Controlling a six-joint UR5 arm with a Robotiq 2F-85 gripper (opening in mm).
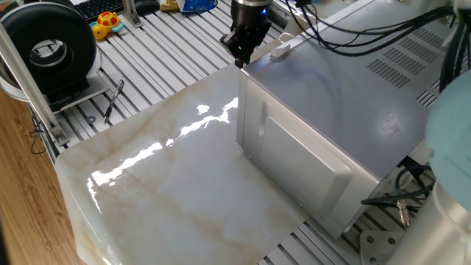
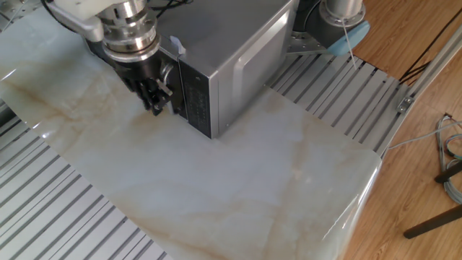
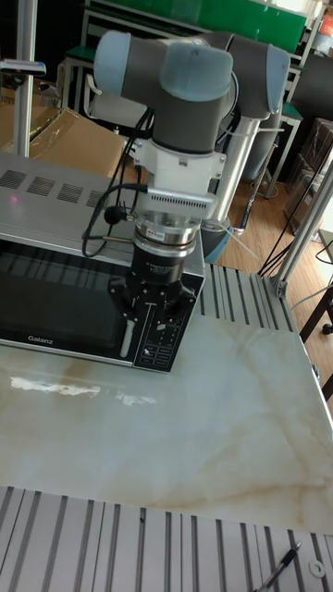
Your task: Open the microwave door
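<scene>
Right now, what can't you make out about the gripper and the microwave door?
- Door handle: tall view, gripper covers its upper part.
- Fingers: dark against dark, contact with the door unclear.
- Door face: absent from one fixed view; the arm blocks it in the other.
- Microwave: cut by the frame edge.

Occlusions and frame limits
The microwave (image 3: 65, 268) is cropped by the left edge in the tall fixed view; the end effector (image 3: 154, 326) covers part of the microwave door (image 3: 55, 301) handle; finger spacing is indeterminate.
</scene>
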